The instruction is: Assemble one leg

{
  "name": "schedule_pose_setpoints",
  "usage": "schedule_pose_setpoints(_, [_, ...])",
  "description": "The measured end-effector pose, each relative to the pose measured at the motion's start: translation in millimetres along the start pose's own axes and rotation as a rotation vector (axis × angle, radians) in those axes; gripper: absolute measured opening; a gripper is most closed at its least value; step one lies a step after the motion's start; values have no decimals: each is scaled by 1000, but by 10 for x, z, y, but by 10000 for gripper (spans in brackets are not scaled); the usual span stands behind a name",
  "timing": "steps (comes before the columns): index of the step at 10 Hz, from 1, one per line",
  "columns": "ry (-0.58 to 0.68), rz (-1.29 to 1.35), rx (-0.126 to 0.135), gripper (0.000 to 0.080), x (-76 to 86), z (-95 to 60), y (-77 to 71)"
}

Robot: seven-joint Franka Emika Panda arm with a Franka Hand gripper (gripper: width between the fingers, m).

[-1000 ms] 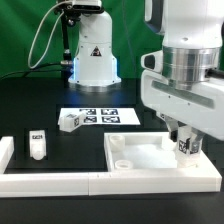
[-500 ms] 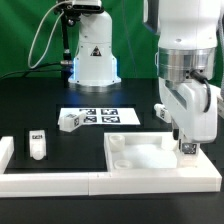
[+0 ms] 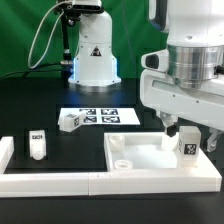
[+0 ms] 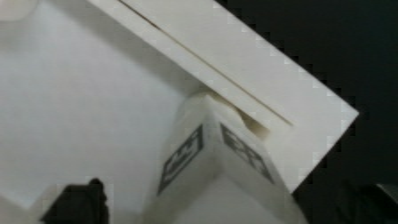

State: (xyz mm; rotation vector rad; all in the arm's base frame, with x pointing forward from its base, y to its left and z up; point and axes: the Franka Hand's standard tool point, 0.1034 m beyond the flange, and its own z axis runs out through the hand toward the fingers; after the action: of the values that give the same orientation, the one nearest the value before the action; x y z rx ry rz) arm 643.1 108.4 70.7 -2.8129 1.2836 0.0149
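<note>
A leg [image 3: 187, 144], a small white post with a black-and-white tag, stands upright at the corner of the white slab [image 3: 145, 152] on the exterior view's right. My gripper [image 3: 190, 139] is down over this leg with one dark finger on each side. In the wrist view the leg [image 4: 217, 160] rises between the fingers [image 4: 79, 203]. Bare slab [image 4: 89, 110] shows between the leg and that finger, so the jaws stand open and do not grip. Two more legs are on the table: both lying [image 3: 69, 121].
The marker board [image 3: 105, 117] lies mid-table beside one lying leg. A white L-shaped fence [image 3: 60, 183] runs along the front edge. The robot's base [image 3: 92, 55] with cables stands at the back. The slab's raised rim [image 4: 240, 75] meets the black table.
The hand has turned about its vertical axis, side-on half a second ago and broad-on again now. The leg has stayed at the slab's corner.
</note>
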Motion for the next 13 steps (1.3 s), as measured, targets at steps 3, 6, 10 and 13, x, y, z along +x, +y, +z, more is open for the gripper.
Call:
schedule_pose_setpoints(3, [8,-258,-9,649,8,2,5])
schedule_pose_setpoints(6, [73,-507,16,649,19,38,-33])
schedule_pose_setpoints(10, [70,-327,22,284,18,47,-32])
schedule_pose_setpoints(13, [66,-120,24,284,29,54,-12])
